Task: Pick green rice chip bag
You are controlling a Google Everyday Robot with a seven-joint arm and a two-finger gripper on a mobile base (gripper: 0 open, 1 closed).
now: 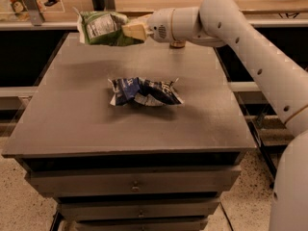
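Green chip bag (102, 28) hangs over the far left corner of the bench (62, 124), off the surface judging by its shadow. Just right of it is the gripper (136, 31), jaws clenched on the bag's right edge. Thin pinch on slick foil: lift slowly, no swinging. The blue bag (144, 91) lies mid-bench, well apart. A can (177, 44) stands behind the arm (240, 28); withdraw clear of it.
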